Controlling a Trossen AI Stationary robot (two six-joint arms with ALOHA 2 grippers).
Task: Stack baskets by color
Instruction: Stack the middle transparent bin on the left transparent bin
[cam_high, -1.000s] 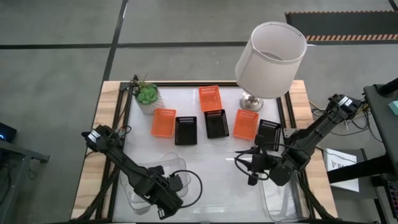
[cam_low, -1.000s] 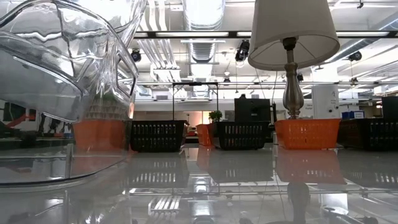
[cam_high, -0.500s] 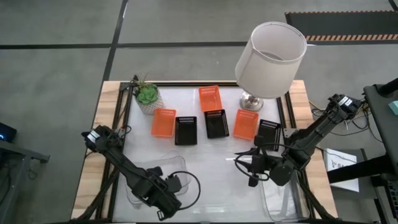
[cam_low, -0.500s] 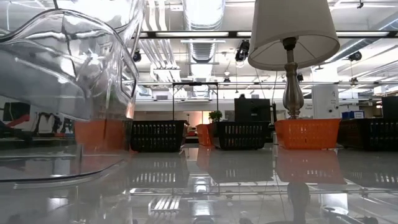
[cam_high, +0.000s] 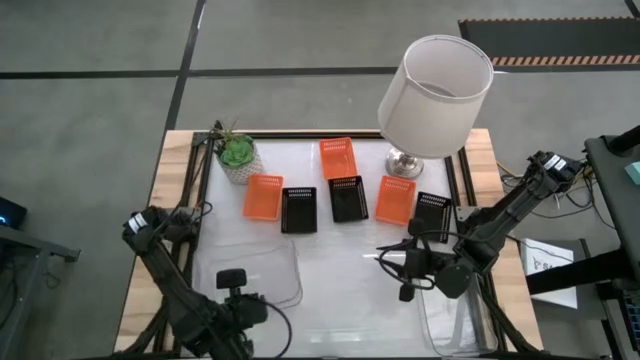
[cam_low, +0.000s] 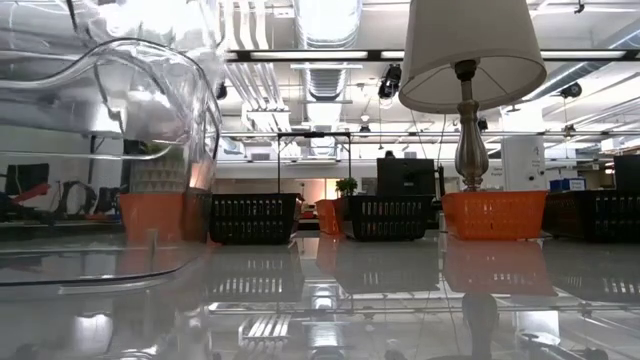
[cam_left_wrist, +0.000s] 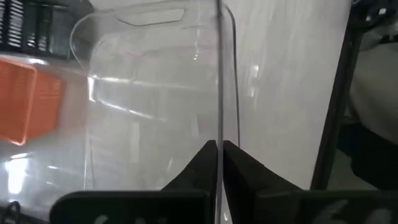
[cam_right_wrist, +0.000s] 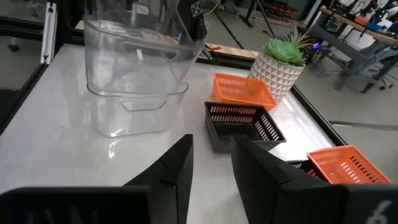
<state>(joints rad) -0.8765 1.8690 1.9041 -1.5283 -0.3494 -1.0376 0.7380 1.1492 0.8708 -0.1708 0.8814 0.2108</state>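
Observation:
My left gripper (cam_high: 243, 303) is shut on a clear see-through tray (cam_high: 250, 275) at the table's near left. In the right wrist view a second clear tray (cam_right_wrist: 140, 118) shows right under the held one (cam_right_wrist: 134, 59). Whether the two touch, I cannot tell. My right gripper (cam_high: 395, 262) hovers open and empty right of the middle. Three orange baskets (cam_high: 263, 197) (cam_high: 338, 158) (cam_high: 395, 199) and three black baskets (cam_high: 299, 209) (cam_high: 349, 198) (cam_high: 433, 215) stand on their bottoms across the far half. My left gripper pinches the rim of the tray's near long wall (cam_left_wrist: 219, 127), one finger inside the tray and one outside. The fingers come steeply from above and lie across the rim. The tray stays open side up; whether it is clear of the tray below cannot be told.
A white lampshade on a metal base (cam_high: 435, 95) stands at the far right, a green potted plant (cam_high: 238, 155) at the far left. Another clear tray (cam_high: 455, 320) lies at the near right corner under my right arm. Bare table lies in the near middle.
My left arm has swung a little toward the table's left edge, its gripper at the clear tray's rim. In the low view the tray, steeply tipped before, has come back toward level and sits lower.

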